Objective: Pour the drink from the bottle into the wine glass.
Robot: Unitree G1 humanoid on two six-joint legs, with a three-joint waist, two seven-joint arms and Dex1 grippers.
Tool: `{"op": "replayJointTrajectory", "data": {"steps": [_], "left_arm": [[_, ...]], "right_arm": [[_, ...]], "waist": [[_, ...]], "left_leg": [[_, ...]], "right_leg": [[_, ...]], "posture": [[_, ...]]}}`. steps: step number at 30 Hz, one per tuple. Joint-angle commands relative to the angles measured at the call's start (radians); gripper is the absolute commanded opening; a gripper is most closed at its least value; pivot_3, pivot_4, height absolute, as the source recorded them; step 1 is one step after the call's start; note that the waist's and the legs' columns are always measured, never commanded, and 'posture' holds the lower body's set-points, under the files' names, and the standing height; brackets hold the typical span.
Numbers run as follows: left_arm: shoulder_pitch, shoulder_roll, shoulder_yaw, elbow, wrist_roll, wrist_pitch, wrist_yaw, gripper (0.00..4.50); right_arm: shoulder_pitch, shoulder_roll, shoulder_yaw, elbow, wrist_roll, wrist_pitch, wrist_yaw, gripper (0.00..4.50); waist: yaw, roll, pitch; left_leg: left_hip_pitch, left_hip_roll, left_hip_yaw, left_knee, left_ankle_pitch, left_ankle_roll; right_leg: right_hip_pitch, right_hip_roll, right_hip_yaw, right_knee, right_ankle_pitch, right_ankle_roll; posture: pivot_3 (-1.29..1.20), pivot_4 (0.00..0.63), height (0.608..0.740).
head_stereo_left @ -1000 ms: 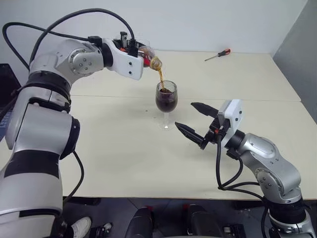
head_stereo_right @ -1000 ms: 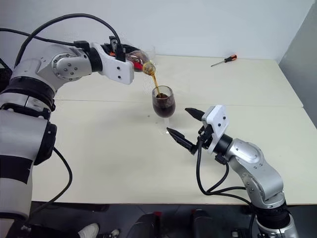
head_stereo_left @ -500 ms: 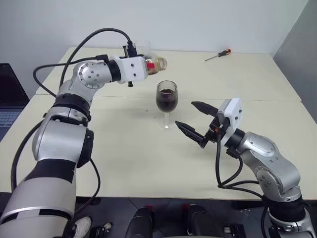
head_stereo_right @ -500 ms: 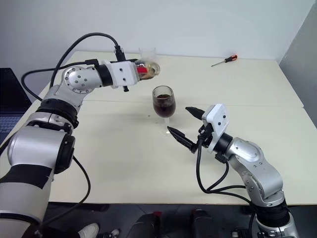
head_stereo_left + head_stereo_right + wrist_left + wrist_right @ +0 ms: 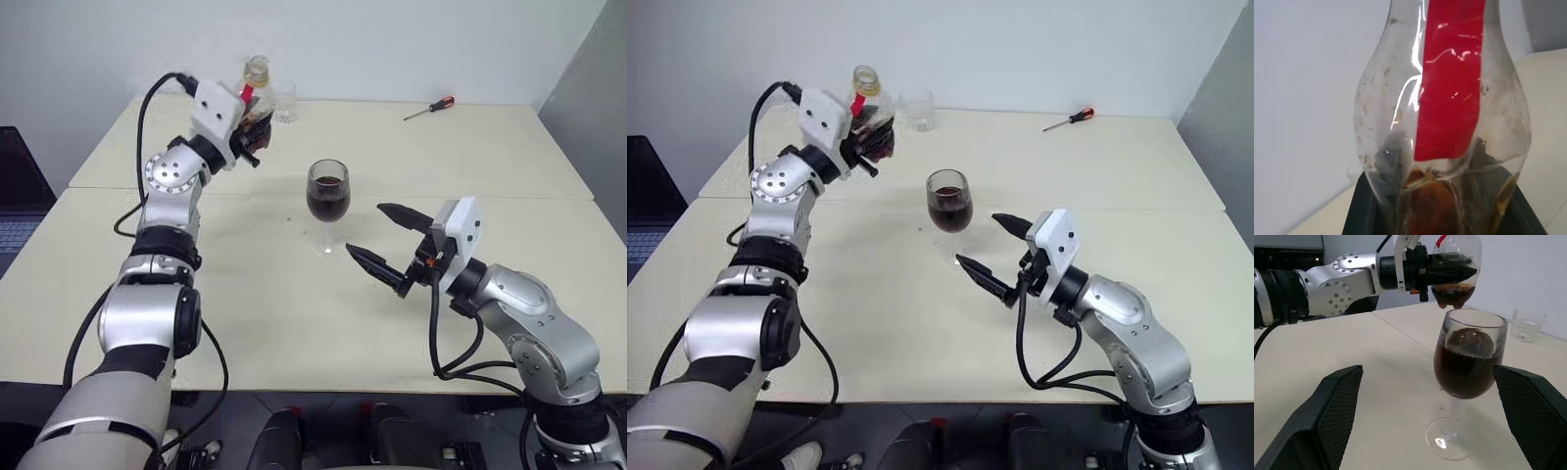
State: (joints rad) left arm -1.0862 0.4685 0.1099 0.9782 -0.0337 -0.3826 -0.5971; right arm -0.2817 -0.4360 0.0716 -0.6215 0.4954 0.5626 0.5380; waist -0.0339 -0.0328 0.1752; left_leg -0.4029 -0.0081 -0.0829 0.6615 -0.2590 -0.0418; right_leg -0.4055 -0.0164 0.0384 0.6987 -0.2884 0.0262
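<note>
Pale tabletop, dark drink, red accents

The tabletop (image 5: 245, 284) is cream. The wine glass (image 5: 328, 202) is clear, its bowl holding near-black brown drink (image 5: 328, 203). The bottle (image 5: 865, 113) is clear plastic with a red label band, a brown remnant at its base. Both pincers, left (image 5: 252, 132) and right (image 5: 377, 240), have black fingers on white housings with silver-grey arms. A tumbler (image 5: 920, 110) is clear; the screwdriver (image 5: 430, 108) has a red-and-black handle.

Cream table (image 5: 294, 323) with seam across mid-width, set against plain white wall (image 5: 392, 39). Grey panel (image 5: 593, 108) at far right. Dark floor (image 5: 323, 411) below near edge. Even, diffuse lighting.
</note>
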Motion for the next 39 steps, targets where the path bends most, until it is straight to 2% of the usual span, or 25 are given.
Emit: {"op": "replayJointTrajectory", "data": {"steps": [1,4,7,13,20,33,39], "left_arm": [[0.072,0.004,0.089,-0.153,-0.067,0.083,0.134,1.14],[0.168,-0.011,0.148,-0.236,-0.108,0.143,0.230,1.14],[0.255,-0.015,0.156,-0.289,-0.097,0.146,0.275,1.14],[0.355,0.005,0.193,-0.227,-0.103,0.114,0.334,1.14],[0.376,0.008,0.207,-0.153,-0.108,0.076,0.322,1.14],[0.346,-0.019,0.200,-0.035,-0.119,0.016,0.328,1.14],[0.347,-0.022,0.208,-0.037,-0.131,0.016,0.318,3.10]], "right_arm": [[0.023,-0.016,-0.009,-0.077,0.028,0.015,0.001,4.50],[0.044,-0.019,-0.012,-0.102,0.043,0.030,-0.002,4.50],[0.058,-0.025,-0.019,-0.116,0.057,0.038,0.000,4.50],[0.124,-0.047,-0.043,-0.145,0.091,0.002,0.047,4.50],[0.172,-0.059,-0.045,-0.160,0.100,-0.028,0.067,4.50],[0.161,-0.056,-0.039,-0.138,0.081,-0.040,0.048,4.50],[0.153,-0.064,-0.042,-0.118,0.071,-0.050,0.053,4.50]], "waist": [[0.001,0.000,0.000],[0.001,0.000,-0.001],[0.002,-0.001,-0.001],[0.008,-0.003,-0.003],[0.008,-0.004,-0.003],[0.007,-0.004,-0.003],[0.007,-0.004,-0.003]], "left_leg": [[0.000,0.000,-0.001,0.000,0.000,0.000],[0.000,0.000,-0.001,0.000,0.000,0.000],[0.001,0.000,-0.001,0.000,0.000,0.000],[0.001,0.000,-0.001,0.000,0.000,0.000],[0.001,0.000,0.000,0.000,0.000,0.000],[0.001,0.000,0.000,0.000,0.000,0.000],[0.001,0.000,0.000,0.000,0.000,0.000]], "right_leg": [[0.000,-0.002,0.000,0.000,0.000,0.000],[0.000,-0.002,0.000,0.000,0.000,0.000],[0.000,-0.002,0.000,0.000,0.000,0.000],[0.001,-0.002,0.000,0.000,0.000,0.000],[0.001,-0.002,-0.001,0.000,0.000,0.000],[0.001,-0.002,-0.001,0.000,0.000,0.000],[0.001,-0.002,-0.001,0.000,0.000,0.000]], "posture": [[0.00,0.150,0.740],[0.00,0.150,0.740],[0.00,0.150,0.740],[0.00,0.150,0.740],[0.00,0.150,0.740],[0.00,0.150,0.740],[0.00,0.150,0.740]]}}
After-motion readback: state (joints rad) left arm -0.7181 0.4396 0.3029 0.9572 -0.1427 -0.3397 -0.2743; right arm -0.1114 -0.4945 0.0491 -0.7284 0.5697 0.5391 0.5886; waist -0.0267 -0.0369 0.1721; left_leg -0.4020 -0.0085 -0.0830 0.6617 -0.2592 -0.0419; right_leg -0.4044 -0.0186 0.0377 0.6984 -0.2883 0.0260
